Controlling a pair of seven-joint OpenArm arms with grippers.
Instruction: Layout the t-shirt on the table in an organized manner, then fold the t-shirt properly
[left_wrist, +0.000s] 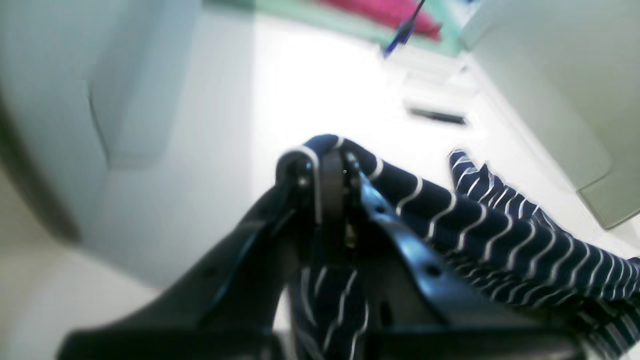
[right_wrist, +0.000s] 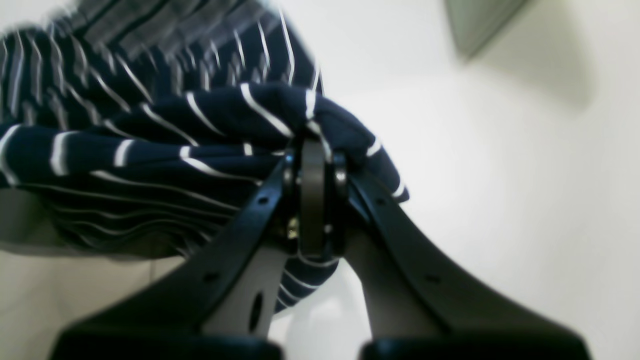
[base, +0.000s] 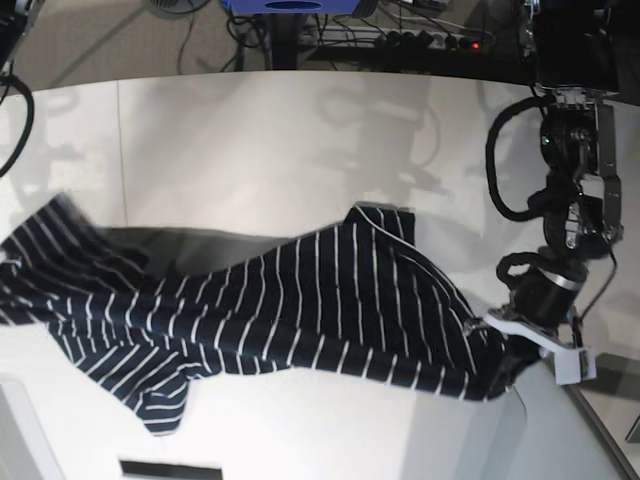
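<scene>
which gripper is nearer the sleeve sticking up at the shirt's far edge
Left. The left gripper clamps the t-shirt at the end nearest that sleeve; the right gripper holds the opposite end, outside the base view.

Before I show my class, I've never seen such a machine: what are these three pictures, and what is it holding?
It is a robot with two arms, each ending in a claw. Two pictures come from cameras on the wrists, looking along the claws; the third looks over the whole white table. A navy striped t-shirt is spread between the arms, bunched and wrinkled, not yet flat. The left claw is shut on one edge of it. The right claw is shut on another; its arm is out of the overview.
</scene>
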